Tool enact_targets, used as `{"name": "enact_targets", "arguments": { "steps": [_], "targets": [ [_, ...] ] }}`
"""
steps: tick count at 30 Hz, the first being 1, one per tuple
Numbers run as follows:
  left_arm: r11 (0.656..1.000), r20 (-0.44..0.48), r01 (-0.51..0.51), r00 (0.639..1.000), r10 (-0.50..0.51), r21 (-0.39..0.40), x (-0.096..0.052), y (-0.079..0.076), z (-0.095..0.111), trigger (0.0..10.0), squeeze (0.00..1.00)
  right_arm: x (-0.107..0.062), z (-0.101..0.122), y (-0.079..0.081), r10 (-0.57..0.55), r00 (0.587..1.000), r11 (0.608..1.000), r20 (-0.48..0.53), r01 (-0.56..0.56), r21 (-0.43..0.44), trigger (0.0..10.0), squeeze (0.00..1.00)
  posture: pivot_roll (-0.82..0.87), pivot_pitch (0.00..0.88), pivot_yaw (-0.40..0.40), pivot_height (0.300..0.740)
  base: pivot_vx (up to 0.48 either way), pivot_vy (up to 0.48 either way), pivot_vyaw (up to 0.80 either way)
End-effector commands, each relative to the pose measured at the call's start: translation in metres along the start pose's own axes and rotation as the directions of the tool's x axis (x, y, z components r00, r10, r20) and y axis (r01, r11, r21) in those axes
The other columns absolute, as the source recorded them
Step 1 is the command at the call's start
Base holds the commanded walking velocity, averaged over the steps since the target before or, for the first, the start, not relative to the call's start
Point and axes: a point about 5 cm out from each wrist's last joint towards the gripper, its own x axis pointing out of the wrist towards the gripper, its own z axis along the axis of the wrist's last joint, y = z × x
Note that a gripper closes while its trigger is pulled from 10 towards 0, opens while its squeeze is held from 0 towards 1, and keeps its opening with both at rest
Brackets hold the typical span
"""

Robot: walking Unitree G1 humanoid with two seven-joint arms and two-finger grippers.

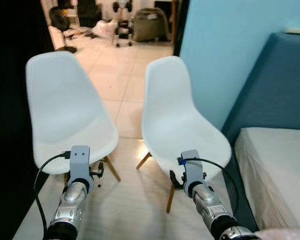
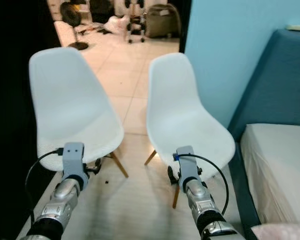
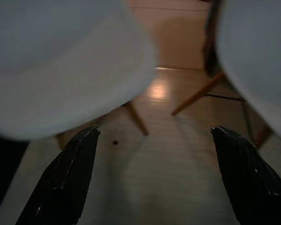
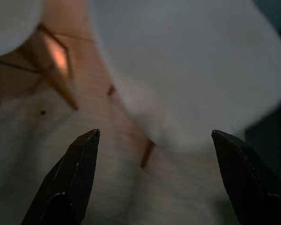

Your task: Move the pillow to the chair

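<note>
Bed [image 1: 277, 172] w/ pale mattress and blue headboard [image 1: 277, 85] sits off to the right of the right pincer, against the light-blue wall [image 1: 215, 50]. Two white shell chairs on wooden legs stand on the tiled floor [image 1: 125, 200]: left chair [image 1: 65, 115] just ahead of and above the left pincer [image 3: 152, 140], right chair [image 1: 177, 120] just ahead of the right pincer [image 4: 152, 140], seat edge right over it. Pillow [image 2: 282, 231]: only a pinkish corner visible, low and to the right of the right pincer, near the bed's edge, well apart from both chairs. Both pincers held low in front of the chairs, fingers spread wide, nothing between them. Clutter further back in the room, too small to tell.
</note>
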Motion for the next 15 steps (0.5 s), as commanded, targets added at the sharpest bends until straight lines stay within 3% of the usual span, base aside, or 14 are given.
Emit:
{"name": "enact_targets", "arguments": {
  "steps": [1, 15],
  "targets": [
    [1.0, -0.008, 0.006, 1.0, -0.006, 0.008, -0.0013, -0.0016, -0.0031, 10.0, 0.0, -0.0017, -0.0062, -0.0031, -0.009, 1.0, 1.0, -0.027, 0.009, 0.001, 10.0, 0.0, -0.01, 0.025, -0.024, 0.705, 0.0, 0.0, -0.8],
    [1.0, -0.009, 0.002, 1.0, -0.002, 0.006, -0.0027, -0.0017, -0.0048, 10.0, 0.0, -0.0023, -0.0073, -0.0046, -0.008, 1.0, 1.0, -0.03, 0.007, -0.008, 10.0, 0.0, -0.01, 0.032, -0.03, 0.705, 0.0, 0.0, -0.8]
  ]
}}
